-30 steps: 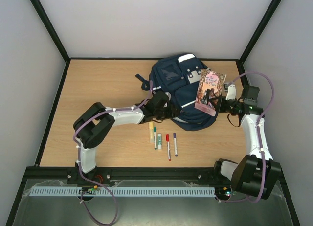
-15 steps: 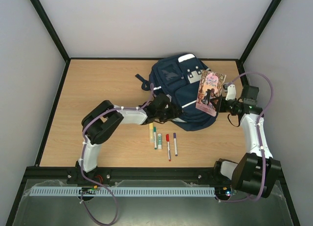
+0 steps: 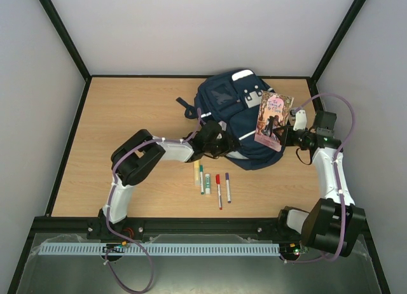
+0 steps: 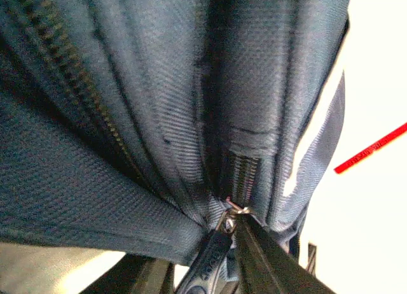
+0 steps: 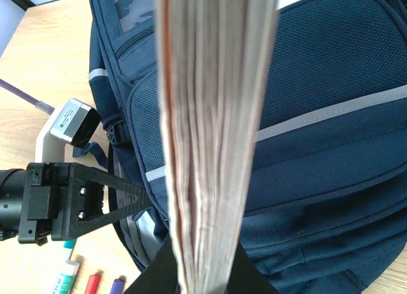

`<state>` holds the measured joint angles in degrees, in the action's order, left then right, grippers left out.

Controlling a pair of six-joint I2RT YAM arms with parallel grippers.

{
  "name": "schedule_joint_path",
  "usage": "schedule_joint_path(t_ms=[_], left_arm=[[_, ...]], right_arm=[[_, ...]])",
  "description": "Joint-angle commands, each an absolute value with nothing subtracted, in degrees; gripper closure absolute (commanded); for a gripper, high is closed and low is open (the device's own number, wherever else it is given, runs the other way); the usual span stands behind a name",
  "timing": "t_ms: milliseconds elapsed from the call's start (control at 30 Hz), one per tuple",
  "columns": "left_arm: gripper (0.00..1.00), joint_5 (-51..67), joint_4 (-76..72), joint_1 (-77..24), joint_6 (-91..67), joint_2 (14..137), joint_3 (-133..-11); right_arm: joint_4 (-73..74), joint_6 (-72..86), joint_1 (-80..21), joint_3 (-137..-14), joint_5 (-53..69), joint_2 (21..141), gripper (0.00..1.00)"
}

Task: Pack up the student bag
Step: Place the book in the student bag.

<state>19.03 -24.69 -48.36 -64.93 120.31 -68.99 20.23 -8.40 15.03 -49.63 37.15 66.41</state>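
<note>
The student bag [image 3: 229,109] is a navy backpack lying flat on the far middle of the table. My left gripper [image 3: 224,144] is at its near edge. In the left wrist view its jaws [image 4: 203,278] have narrowed around the dark zipper pull [image 4: 213,256], which touches the right finger [image 4: 267,268]. A thin gap remains on the other side. My right gripper [image 3: 283,136] is shut on a pink-covered book [image 3: 273,119], held on edge over the bag's right side. In the right wrist view the book's pages [image 5: 210,116] hide only a strip of the bag [image 5: 331,84].
Several markers and a glue stick [image 3: 210,182] lie in a row on the wood, just in front of the bag. One red marker [image 4: 369,151] shows in the left wrist view. Black frame rails edge the table on all sides.
The left arm has reached a little further right along the bag's near edge and its jaws have narrowed around the zipper pull. The right arm and book have barely moved.
</note>
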Motion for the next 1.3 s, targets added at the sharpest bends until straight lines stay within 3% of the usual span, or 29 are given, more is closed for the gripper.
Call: schedule_joint_path(t_ms=[0, 200, 667, 800, 1067, 1167, 1267], left_arm=[[0.82, 17.9, -28.6, -48.5, -64.0, 118.1, -70.5], [0.97, 15.7, -26.6, -47.6, -60.8, 112.9, -68.3], [0.98, 15.5, -9.4, -35.6, -50.7, 95.4, -60.6], [0.98, 18.0, -5.3, -31.5, -48.1, 96.5, -60.4], [0.97, 21.2, -13.3, -31.8, -51.1, 99.9, -55.0], [0.92, 22.2, -15.4, -32.5, -52.0, 100.5, -53.9], [0.78, 22.8, -15.5, -33.2, -52.6, 102.0, -54.2]], right_arm=[[19.6, -9.1, 15.1, -49.2, 38.2, 66.4, 0.99], [19.6, -8.7, 15.2, -49.0, 38.0, 65.4, 0.99], [18.0, -6.0, 15.3, -48.5, 36.2, 59.1, 0.99], [18.6, -6.0, 15.3, -48.8, 37.4, 60.9, 0.99], [19.2, -6.3, 15.3, -48.8, 38.2, 62.1, 0.99], [19.2, -6.5, 15.3, -48.7, 38.4, 62.2, 0.99], [19.3, -6.5, 15.3, -48.7, 38.5, 62.5, 0.99]])
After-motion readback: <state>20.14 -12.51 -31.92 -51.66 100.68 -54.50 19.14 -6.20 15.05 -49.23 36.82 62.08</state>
